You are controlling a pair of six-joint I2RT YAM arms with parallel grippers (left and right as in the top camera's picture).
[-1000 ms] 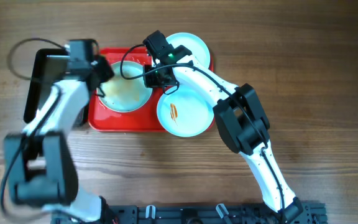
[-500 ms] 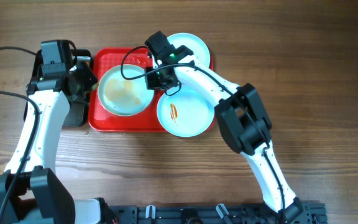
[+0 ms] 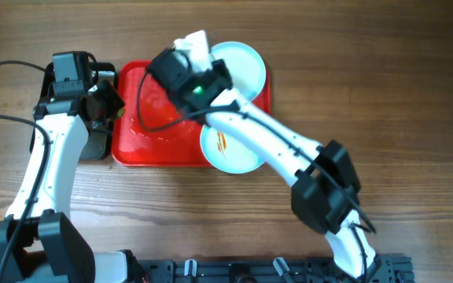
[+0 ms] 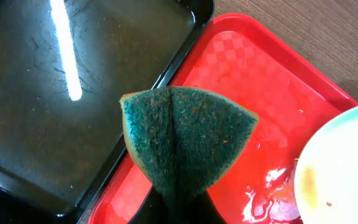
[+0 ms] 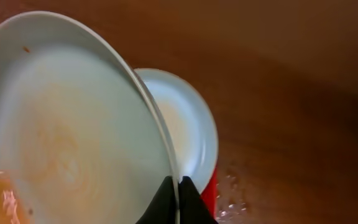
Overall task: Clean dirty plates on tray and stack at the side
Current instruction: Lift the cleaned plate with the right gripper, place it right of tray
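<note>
Holding the lifted plate (image 5: 61,124) by its rim, the right pincer (image 5: 178,186) is pinched tight on it and tips it up over the red tray (image 3: 144,130), maybe so the dirty water can run off. The left pincer (image 4: 176,208) squeezes a green sponge (image 4: 185,130) above the edge of the black pan (image 4: 42,93), too high to wipe. The back plate (image 3: 242,63) sits at the tray's far corner. The streaked plate (image 3: 228,145) hangs over its near edge. The surface (image 3: 384,94) is brown wood. No room shows.
</note>
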